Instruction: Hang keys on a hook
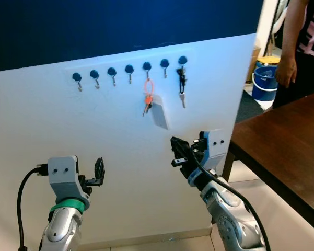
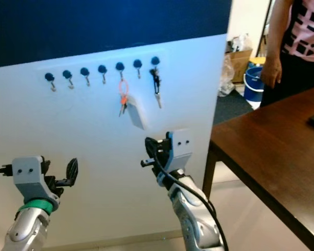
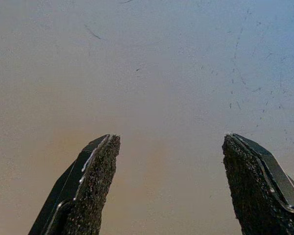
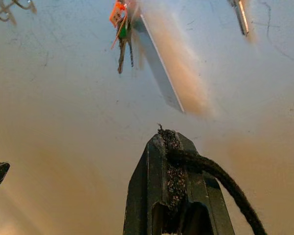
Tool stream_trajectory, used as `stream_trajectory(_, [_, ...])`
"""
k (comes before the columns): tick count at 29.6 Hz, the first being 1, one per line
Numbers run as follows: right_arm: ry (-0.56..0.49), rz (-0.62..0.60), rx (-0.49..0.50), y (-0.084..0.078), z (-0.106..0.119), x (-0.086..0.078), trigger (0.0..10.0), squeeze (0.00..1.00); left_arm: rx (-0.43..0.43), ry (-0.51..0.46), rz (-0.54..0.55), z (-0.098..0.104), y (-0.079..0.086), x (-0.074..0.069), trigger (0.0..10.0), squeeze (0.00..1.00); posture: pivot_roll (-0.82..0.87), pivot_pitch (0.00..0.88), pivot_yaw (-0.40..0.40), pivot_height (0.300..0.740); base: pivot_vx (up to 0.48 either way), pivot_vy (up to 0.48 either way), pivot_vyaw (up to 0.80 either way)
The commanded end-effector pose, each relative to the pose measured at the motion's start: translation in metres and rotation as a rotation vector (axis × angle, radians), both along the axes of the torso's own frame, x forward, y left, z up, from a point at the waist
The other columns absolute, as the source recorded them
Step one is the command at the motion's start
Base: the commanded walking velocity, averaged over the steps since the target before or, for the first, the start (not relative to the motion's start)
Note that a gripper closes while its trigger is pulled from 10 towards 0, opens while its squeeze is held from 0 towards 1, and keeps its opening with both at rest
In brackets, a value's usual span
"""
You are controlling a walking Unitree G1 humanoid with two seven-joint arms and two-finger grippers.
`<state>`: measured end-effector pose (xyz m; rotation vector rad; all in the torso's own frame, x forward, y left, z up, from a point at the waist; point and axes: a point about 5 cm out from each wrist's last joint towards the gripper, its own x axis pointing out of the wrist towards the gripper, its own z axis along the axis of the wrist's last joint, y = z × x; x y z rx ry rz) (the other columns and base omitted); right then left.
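The right gripper (image 1: 178,152) hangs in front of the white board (image 1: 52,125), below the hooks, its fingers (image 4: 173,166) pressed together with nothing but a black cord lying across them. The left gripper (image 1: 99,170) is lower left, also facing the board, and its fingers (image 3: 95,186) stand wide apart with bare board between them. Above the right gripper the keys (image 1: 147,102) hang on an orange loop from the fifth hook (image 1: 147,67) in a row of seven blue-capped hooks, with a pale tag (image 1: 160,115) slanting down beside them. A second, dark key set (image 1: 182,83) hangs from the last hook (image 1: 182,61) on the right end; the other hooks carry nothing. The board stands against a dark blue wall (image 1: 120,26). To the right is a dark wooden surface (image 1: 282,146), and beyond it a person (image 1: 303,47) in a pink-and-black top stands with one hand (image 1: 285,70) near a blue bucket (image 1: 264,83) on the floor
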<state>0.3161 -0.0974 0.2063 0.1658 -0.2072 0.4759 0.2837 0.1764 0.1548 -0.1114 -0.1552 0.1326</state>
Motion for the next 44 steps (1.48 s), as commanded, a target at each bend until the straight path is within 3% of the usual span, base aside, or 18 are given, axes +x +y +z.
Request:
stream_trajectory(1, [0.011, 0.033, 0.010, 0.008, -0.001, -0.003, 10.0, 0.00, 0.010, 0.012, 0.035, -0.003, 0.009, -0.003, 10.0, 0.00, -0.24, 0.060, 0.216, 0.740, 0.000, 0.000, 0.00])
stream_trajectory(10, [-0.004, 0.052, 0.011, 0.011, 0.004, -0.002, 10.0, 0.00, 0.005, 0.009, 0.039, -0.003, 0.009, -0.004, 10.0, 0.00, -0.24, 0.066, 0.214, 0.740, 0.000, 0.000, 0.00])
stream_trajectory(17, [-0.103, 0.171, 0.028, 0.025, 0.039, 0.000, 10.0, 0.00, 0.016, 0.007, 0.066, -0.002, 0.012, -0.004, 10.0, 0.00, -0.24, 0.066, 0.206, 0.740, 0.000, 0.000, 0.00])
stream_trajectory(32, [-0.175, 0.276, 0.082, 0.047, 0.072, -0.007, 10.0, 0.00, 0.066, 0.037, 0.108, -0.005, 0.017, -0.003, 10.0, 0.00, -0.25, 0.074, 0.216, 0.740, 0.000, 0.000, 0.00])
stream_trajectory(42, [-0.181, 0.335, 0.079, 0.055, 0.077, -0.011, 10.0, 0.00, 0.055, 0.027, 0.098, -0.003, 0.017, -0.005, 10.0, 0.00, -0.25, 0.082, 0.212, 0.740, 0.000, 0.000, 0.00])
stream_trajectory(43, [-0.169, 0.327, 0.065, 0.055, 0.075, -0.011, 10.0, 0.00, 0.057, 0.029, 0.096, -0.003, 0.016, -0.005, 10.0, 0.00, -0.25, 0.085, 0.208, 0.740, 0.000, 0.000, 0.00])
stream_trajectory(44, [-0.055, 0.285, -0.019, 0.052, 0.057, -0.003, 10.0, 0.00, 0.063, 0.035, 0.090, -0.005, 0.016, -0.006, 10.0, 0.00, -0.25, 0.085, 0.208, 0.740, 0.000, 0.000, 0.00])
